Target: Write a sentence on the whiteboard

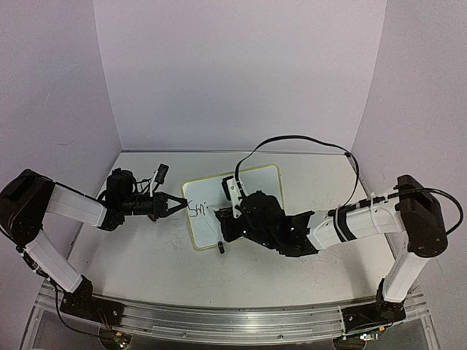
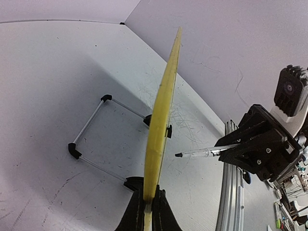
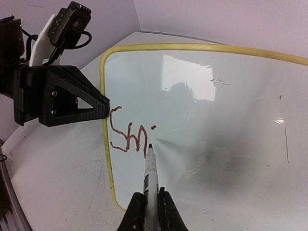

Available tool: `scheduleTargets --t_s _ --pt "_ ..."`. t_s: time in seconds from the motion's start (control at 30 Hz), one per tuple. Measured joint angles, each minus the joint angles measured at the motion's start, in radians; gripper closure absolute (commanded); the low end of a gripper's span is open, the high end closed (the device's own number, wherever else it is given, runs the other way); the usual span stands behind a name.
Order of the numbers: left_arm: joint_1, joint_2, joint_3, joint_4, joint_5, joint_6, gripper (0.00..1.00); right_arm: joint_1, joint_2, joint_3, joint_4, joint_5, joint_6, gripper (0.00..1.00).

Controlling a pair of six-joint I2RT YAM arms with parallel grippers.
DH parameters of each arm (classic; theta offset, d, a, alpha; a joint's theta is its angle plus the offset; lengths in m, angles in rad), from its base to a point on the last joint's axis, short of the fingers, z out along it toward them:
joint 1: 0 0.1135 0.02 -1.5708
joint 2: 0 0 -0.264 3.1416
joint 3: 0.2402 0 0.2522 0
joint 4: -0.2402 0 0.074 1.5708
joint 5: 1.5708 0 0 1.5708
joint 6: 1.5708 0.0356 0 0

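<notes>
The whiteboard [image 1: 257, 179], white with a thin yellow rim, stands tilted at the table's middle. My left gripper [image 1: 177, 206] is shut on its left edge. In the left wrist view the board [image 2: 164, 103] runs edge-on up from the pinching jaws of the left gripper [image 2: 150, 204]. My right gripper [image 3: 150, 198] is shut on a white marker [image 3: 151, 173]. The start of the sentence [image 3: 128, 136], "Sm" and a dot, sits by the board's [image 3: 221, 125] left rim. The marker tip hangs under that dot. In the left wrist view the marker [image 2: 199, 153] ends a small gap short of the board.
A wire stand with black feet [image 2: 89, 138] props the board from behind. One black foot [image 1: 220, 248] shows at the board's near edge. An aluminium rail [image 1: 219, 321] runs along the near table edge. Grey walls close in the back and both sides.
</notes>
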Motion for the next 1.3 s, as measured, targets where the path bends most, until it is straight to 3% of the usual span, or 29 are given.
scheduleTargets --t_s 1.3 --pt "0.0 0.0 0.0 0.0 -0.002 0.0 1.0 -0.01 0.057 0.075 -0.037 0.024 0.0 1.0"
